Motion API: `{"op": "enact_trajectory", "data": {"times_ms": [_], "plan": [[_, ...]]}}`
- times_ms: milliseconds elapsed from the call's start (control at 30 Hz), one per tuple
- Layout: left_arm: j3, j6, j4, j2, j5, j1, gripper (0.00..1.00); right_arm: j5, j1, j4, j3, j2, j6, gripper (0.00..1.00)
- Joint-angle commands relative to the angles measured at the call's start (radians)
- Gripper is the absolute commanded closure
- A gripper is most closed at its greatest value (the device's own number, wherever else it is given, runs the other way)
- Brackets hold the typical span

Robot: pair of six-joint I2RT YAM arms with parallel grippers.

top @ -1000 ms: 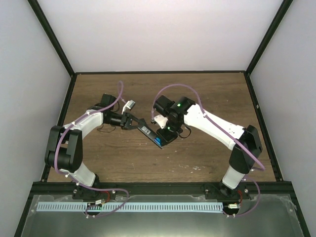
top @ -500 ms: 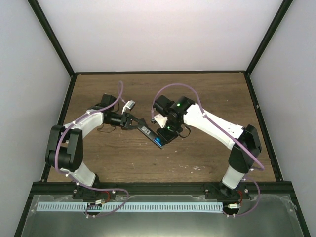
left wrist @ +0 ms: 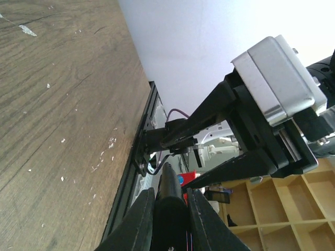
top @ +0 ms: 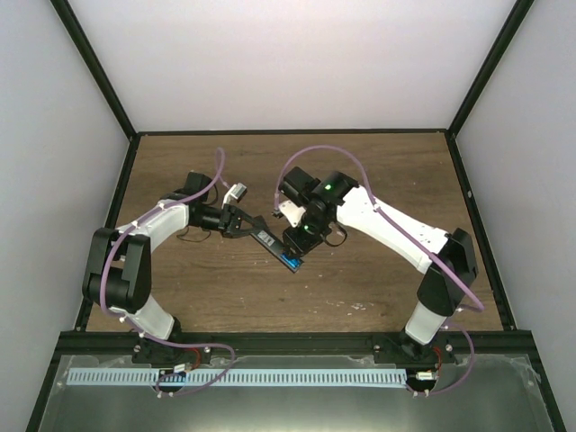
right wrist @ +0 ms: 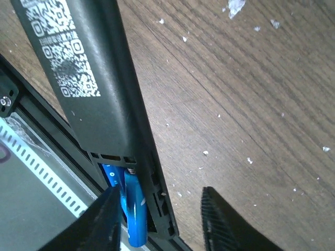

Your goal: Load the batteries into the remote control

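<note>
The black remote control point(top: 268, 241) is held above the wooden table, its back face with QR labels up in the right wrist view point(right wrist: 89, 78). My left gripper point(top: 239, 222) is shut on one end of it; in the left wrist view the fingers point(left wrist: 137, 219) clamp the black bar point(left wrist: 170, 201). Two bright blue batteries point(right wrist: 132, 206) lie in the open compartment at the other end, one sticking out past the end; they show as a blue spot from above point(top: 292, 262). My right gripper point(right wrist: 162, 222) is open, its jaws straddling that compartment end point(top: 301, 241).
Pale debris specks point(right wrist: 205, 153) are scattered on the wooden table point(top: 378, 180). A black frame rail point(top: 297, 335) runs along the near edge, with white walls on the other sides. A thin black cable point(top: 186, 237) lies beside the left arm.
My right wrist has shifted slightly left and turned over the remote's battery end. The left gripper and the remote have stayed put.
</note>
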Motion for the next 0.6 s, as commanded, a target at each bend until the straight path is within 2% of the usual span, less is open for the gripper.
{"op": "enact_trajectory", "data": {"times_ms": [0,233,567], "plan": [[0.03,0.019,-0.008,0.003,0.064,-0.005,1.0,0.001,-0.001,0.051,0.039,-0.074,0.029,0.6],[0.046,0.016,-0.025,0.006,0.084,-0.005,1.0,-0.072,-0.045,0.227,-0.014,-0.19,0.101,0.44],[0.082,-0.014,-0.047,-0.016,0.138,-0.005,1.0,-0.331,-0.173,0.473,-0.335,-0.375,0.23,0.41]]}}
